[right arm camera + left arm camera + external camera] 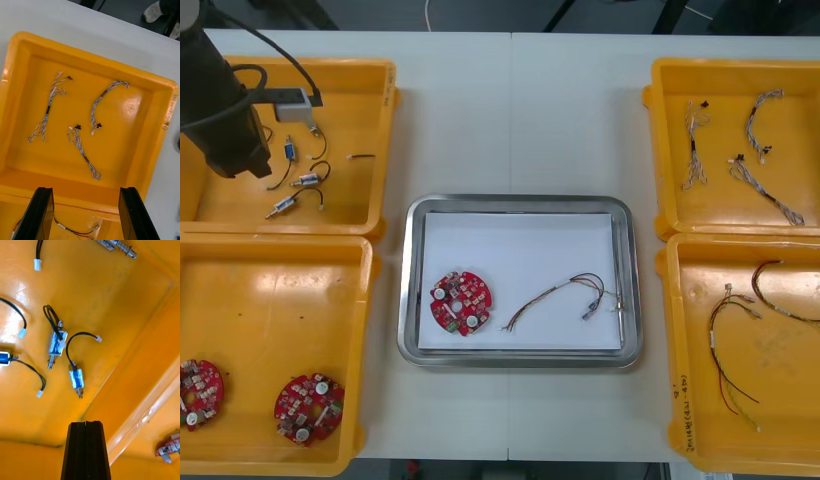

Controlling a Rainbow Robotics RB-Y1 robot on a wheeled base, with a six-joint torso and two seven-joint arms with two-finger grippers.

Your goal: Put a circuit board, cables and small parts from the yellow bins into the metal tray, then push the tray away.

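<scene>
While the left gripper, jaws together, hovers over four small metal parts, the right gripper, jaws apart, overlooks three twisted cables

The left arm is a dark, rounded column, with black cables looping over it to a pale grey box on its side. The left pincer shows black, flat-faced fingers (a thin seam between them); the right pincer has matching black, square-topped bars.
</scene>
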